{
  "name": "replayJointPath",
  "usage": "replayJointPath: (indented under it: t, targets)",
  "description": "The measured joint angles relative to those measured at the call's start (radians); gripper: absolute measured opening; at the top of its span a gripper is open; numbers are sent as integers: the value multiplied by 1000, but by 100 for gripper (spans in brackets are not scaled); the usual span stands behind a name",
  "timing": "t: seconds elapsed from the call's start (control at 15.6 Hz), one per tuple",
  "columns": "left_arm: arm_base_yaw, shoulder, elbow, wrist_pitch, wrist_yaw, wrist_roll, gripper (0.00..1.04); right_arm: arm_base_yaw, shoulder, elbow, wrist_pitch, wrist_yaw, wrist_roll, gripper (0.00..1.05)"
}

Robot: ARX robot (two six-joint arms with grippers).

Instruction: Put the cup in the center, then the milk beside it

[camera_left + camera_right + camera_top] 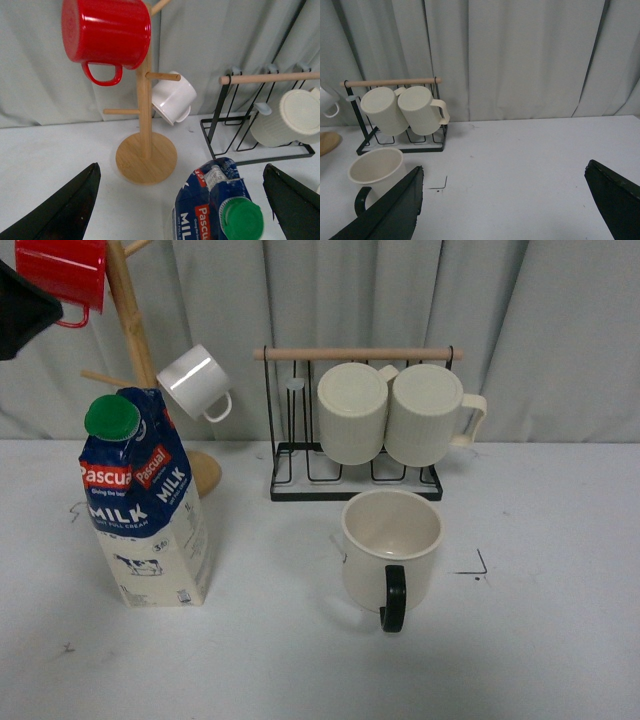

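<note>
The cup (391,545), a wide cream mug, stands upright mid-table in front of the rack, with its black loop handle (393,597) facing me. It also shows in the right wrist view (376,170). The milk (150,505) stands upright at the left, with a blue top and a green cap (112,417). My left gripper (180,166) is open above and in front of the carton top (212,202), touching nothing. One of its black fingers (25,310) shows at the top left. My right gripper (505,166) is open and empty over bare table to the right of the cup.
A wooden mug tree (132,330) behind the milk holds a red mug (65,270) and a small white mug (195,382). A black wire rack (355,485) at the back holds two ribbed cream mugs (352,412). A grey curtain hangs behind.
</note>
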Motion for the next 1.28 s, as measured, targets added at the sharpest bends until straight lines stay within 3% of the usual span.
replayJointPath:
  t: [0.51, 1.22, 1.28]
  targets:
    - [-95, 193, 109, -3, -3, 25, 98, 0, 0, 0, 0, 0, 0, 98]
    - [-182, 383, 143, 53, -174, 108, 98, 0, 0, 0, 0, 0, 0, 98]
    - [-193, 383, 143, 60, -187, 111, 91, 0, 0, 0, 0, 0, 0, 98]
